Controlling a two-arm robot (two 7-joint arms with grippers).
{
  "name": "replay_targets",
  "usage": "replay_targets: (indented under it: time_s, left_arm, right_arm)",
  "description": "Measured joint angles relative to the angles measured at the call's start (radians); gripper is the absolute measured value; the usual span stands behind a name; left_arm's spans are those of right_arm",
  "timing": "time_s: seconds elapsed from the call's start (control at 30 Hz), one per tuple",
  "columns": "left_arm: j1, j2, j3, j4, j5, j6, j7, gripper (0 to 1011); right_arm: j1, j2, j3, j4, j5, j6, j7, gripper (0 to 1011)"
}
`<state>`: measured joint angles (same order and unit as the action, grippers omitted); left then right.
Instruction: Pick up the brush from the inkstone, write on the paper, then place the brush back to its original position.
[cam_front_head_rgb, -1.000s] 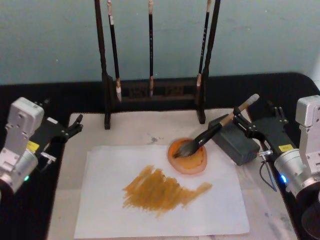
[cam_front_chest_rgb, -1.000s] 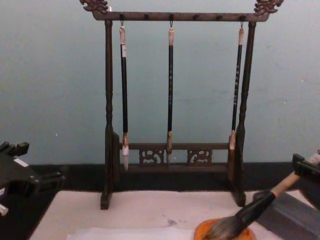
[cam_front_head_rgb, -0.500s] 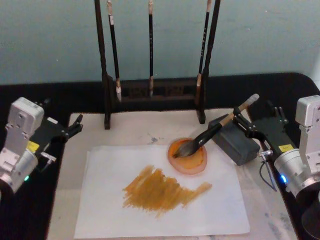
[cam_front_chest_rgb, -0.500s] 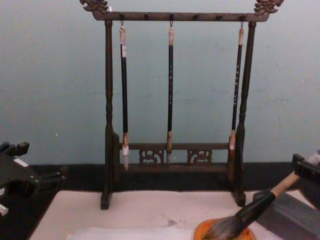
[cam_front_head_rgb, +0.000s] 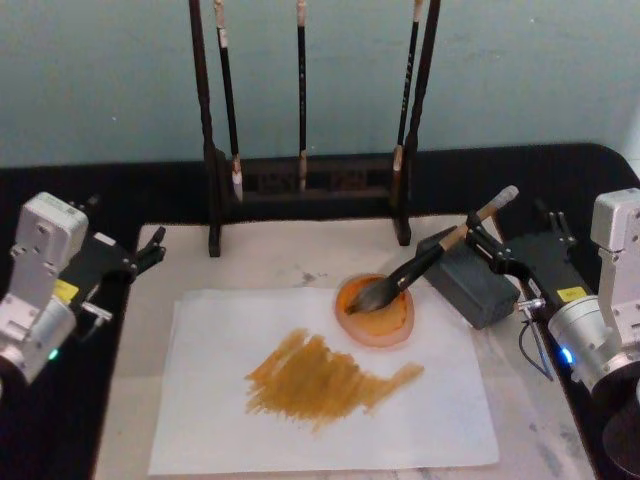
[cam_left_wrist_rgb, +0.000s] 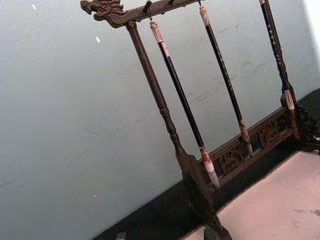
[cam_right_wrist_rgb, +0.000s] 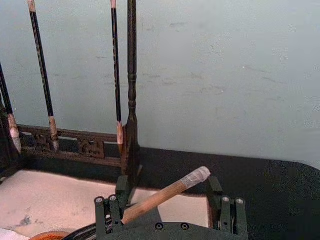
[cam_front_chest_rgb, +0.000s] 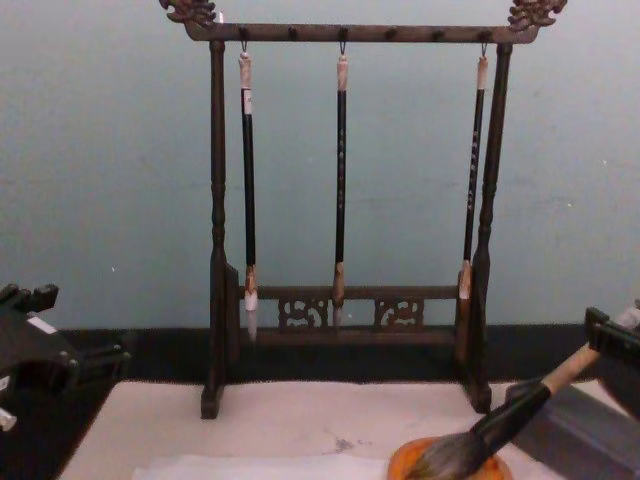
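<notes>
Right pincer (cam_front_head_rgb: 487, 243) open around brush (cam_front_head_rgb: 420, 268)

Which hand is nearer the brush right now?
Right. The right hand sits at the brush's handle end, fingers open on either side of it. The left hand is parked far across the paper.

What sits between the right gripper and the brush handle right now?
Nothing visible. The right gripper has its open fingers on either side of the brush handle, near the pale cap. The bristles lie in the inkstone, and the handle leans on the grey block.
</notes>
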<state>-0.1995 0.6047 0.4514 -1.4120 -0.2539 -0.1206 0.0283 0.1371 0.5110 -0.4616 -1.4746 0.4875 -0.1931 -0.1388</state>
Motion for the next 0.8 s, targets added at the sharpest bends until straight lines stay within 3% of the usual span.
replay_targets:
  time_s: [0.8]
  left_arm:
    - [0.0, 0.0, 0.0, 0.0, 0.0, 0.0, 0.0, 1010]
  right_arm:
    - [0.0, 0.0, 0.0, 0.0, 0.0, 0.0, 0.0, 1000]
